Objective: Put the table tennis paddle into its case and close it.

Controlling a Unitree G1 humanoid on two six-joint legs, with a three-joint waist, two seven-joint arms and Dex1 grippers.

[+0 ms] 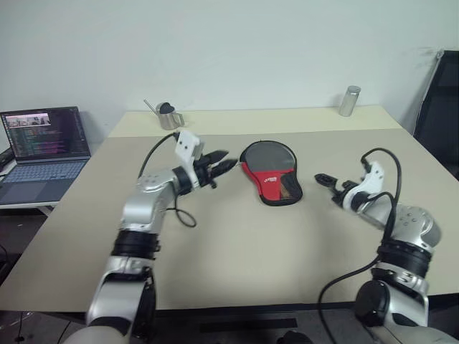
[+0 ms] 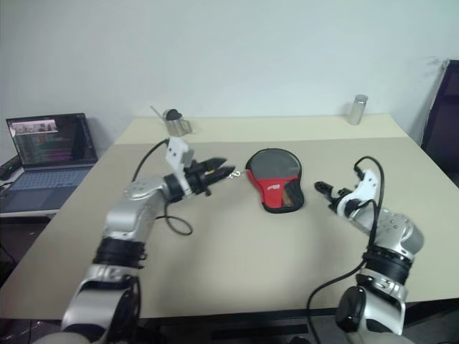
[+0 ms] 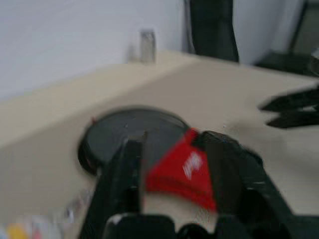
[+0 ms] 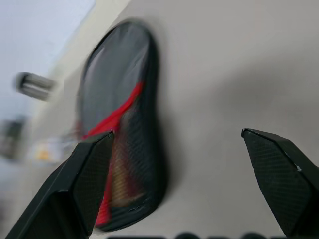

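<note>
While both arms hover above the bench (image 1: 237,251), the case (image 1: 271,172) lies flat between them, just beside the right tool and farther from the left tool. Left tool fingers stand a little apart and hold nothing. Right tool fingers (image 4: 84,184) are wide apart, also without anything between them.

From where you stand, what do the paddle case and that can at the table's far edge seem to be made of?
The case looks like soft fabric, matte black with a red lower part, lying flat on the table; a meshy patch shows near its narrow end. The can looks like metal: silvery and shiny, though too small to be sure.
</note>
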